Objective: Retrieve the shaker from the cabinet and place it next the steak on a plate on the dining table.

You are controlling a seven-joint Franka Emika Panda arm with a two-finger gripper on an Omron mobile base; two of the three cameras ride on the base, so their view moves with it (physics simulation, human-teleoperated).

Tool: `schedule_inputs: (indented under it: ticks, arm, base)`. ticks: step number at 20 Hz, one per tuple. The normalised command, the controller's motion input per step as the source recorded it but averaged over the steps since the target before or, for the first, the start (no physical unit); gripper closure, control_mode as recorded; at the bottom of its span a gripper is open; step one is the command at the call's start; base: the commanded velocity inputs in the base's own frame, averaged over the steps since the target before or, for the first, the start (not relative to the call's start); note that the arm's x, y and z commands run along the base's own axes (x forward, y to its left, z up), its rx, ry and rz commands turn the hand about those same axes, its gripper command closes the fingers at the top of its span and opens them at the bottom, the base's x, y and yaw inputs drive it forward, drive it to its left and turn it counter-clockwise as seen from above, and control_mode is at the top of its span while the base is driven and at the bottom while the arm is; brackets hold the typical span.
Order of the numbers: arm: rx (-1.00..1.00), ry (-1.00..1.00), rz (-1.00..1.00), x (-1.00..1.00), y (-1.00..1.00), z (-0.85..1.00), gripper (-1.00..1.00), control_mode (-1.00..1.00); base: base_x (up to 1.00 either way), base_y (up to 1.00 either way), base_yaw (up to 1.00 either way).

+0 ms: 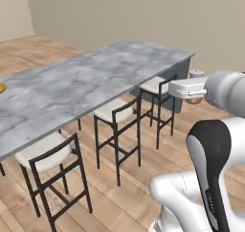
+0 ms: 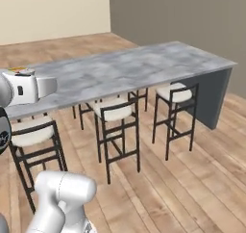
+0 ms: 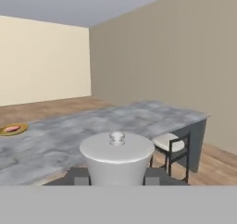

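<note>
The fingers point(image 3: 115, 177) are closed onto the shaker point(image 3: 116, 156), whose pale grey-white top with its small knob fills the lower middle of the hand view; each dark tip point(image 3: 79, 177) sits tight against a side of the neck. In the left base view the shaker point(image 1: 194, 87) hangs at the middle right of the frame, its orange-brown body just showing under the white hand, off the near end of the dining worktop point(image 1: 86, 89) and above the wooden floor point(image 1: 124, 197).

The plate point(image 3: 12, 129) with the steak point(image 3: 12, 127) lies at the far left of the hand view, well apart from the shaker, at the other end of the long marble top.

So a long carry seems to remain, and that is where trouble would likely start. The grip is on a narrow neck below a wide cap; a jolt or a quick swing could let the shaker slip or tilt. Several stools point(image 2: 115, 112) stand along the worktop's near side, and a low path could clip one. Set down too near, the shaker could nudge the steak or land on the plate's rim and topple.
</note>
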Motion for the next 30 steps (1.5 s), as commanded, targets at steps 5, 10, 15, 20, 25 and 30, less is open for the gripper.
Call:
schedule_inputs:
  ticks: [5,10,15,20,25,30]
  arm:
    - [0.0,0.0,0.0,0.0,0.0,0.0,1.0,1.0]
    - [0.0,0.0,0.0,0.0,0.0,0.0,1.0,1.0]
    - [0.0,0.0,0.0,0.0,0.0,0.0,1.0,1.0]
    - [0.0,0.0,0.0,0.0,0.0,0.0,1.0,1.0]
    - [0.0,0.0,0.0,0.0,0.0,0.0,1.0,1.0]
    - [0.0,0.0,0.0,0.0,0.0,0.0,1.0,1.0]
  base:
    - [0.39,-1.0,0.36]
    - [0.05,-0.86,0.55]
    - [0.0,-0.8,0.56]
    - [-0.02,-1.0,0.03]
    - [-0.56,-1.0,0.0]
    - [-0.35,-1.0,0.03]
